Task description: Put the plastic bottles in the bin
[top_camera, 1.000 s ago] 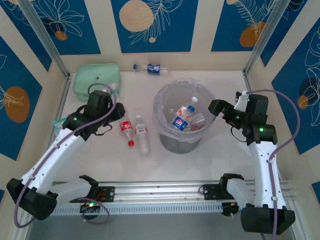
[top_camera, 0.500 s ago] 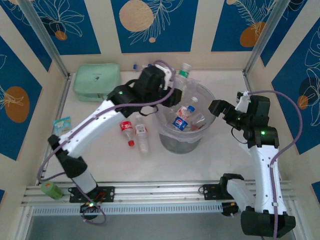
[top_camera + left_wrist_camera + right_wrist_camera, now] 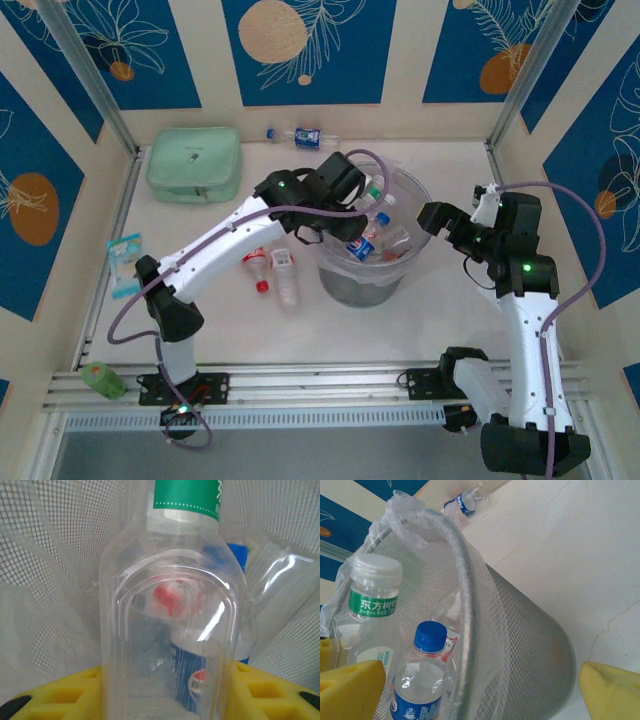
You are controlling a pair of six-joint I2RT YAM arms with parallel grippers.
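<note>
On the counter (image 3: pixel 250 330), the bin (image 3: pixel 360 285) stands between the arms. Inside its rim the left hand (image 3: pixel 362 195) grips a green-labelled bottle (image 3: pixel 175 605), cap up. The right hand (image 3: pixel 432 215) hangs released just beside the bin's right wall. A blue-capped bottle (image 3: pixel 420 680) sits inside; two bottles (image 3: pixel 285 275) lie left of the bin.

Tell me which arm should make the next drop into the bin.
Left. The left gripper grips a green-labelled bottle above the bin; the right gripper stands open and empty outside its rim.
</note>
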